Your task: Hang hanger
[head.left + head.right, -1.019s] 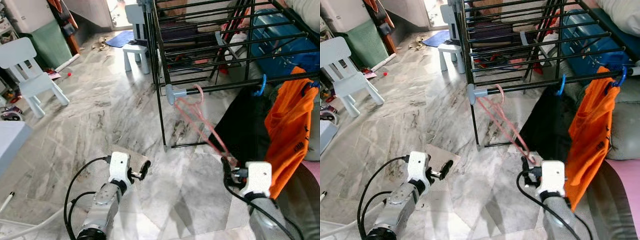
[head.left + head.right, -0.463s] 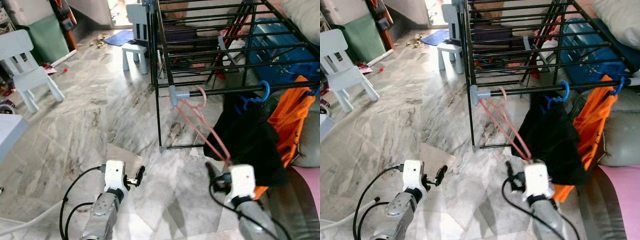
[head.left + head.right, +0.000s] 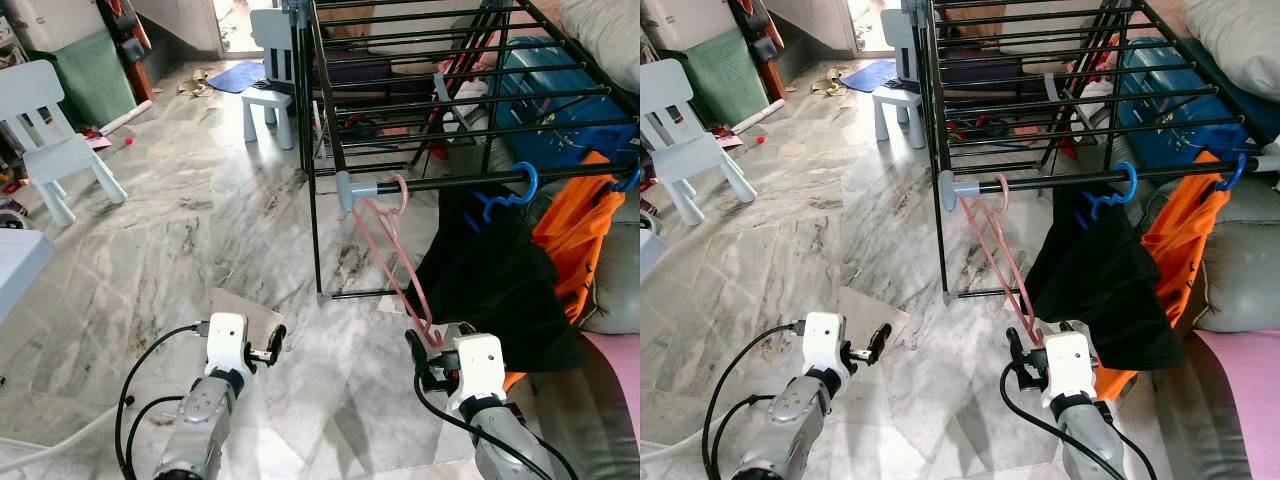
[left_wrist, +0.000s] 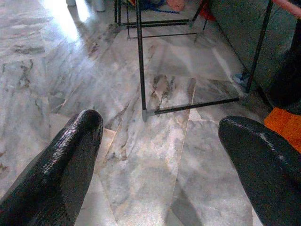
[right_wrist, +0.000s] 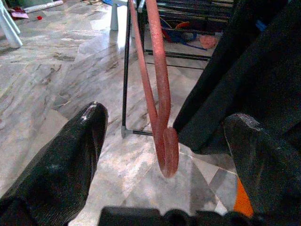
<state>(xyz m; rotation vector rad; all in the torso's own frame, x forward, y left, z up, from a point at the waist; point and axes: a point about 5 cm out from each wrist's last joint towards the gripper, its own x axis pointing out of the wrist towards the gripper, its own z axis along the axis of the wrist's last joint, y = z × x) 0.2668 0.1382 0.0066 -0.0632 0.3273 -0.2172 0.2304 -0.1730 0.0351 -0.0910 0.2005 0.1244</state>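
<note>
1. At about 7 o'clock in the head views, the left gripper [image 3: 272,344] hovers idle over the marble floor [image 3: 180,250], its two black fingers [image 4: 61,160] spread wide apart and holding nothing, just beside a beige tile piece [image 3: 245,305] lying flat.

2. Toward 12 o'clock, the pink hanger [image 3: 400,265] now has its hook over the black rail [image 3: 450,180] of the drying rack [image 3: 330,130], close to the grey corner joint [image 3: 345,188]. A second ago its lower end was pinched in the right gripper and it stretched out slanted; now it dangles nearer to plumb under its own weight.

3. At about 5 o'clock, the right gripper [image 3: 1028,356] has let go: in the right wrist view its fingers [image 5: 61,155] stand well apart, with the hanger's lower loop [image 5: 167,146] free in the gap between them, touching neither.

4. Further right, a black garment [image 3: 490,280] on a blue hanger [image 3: 515,185] and an orange shirt [image 3: 580,225] hang on the same rail.

5. My judgement: the hanging looks done; what remains is drawing the right arm back without snagging the loop.
</note>
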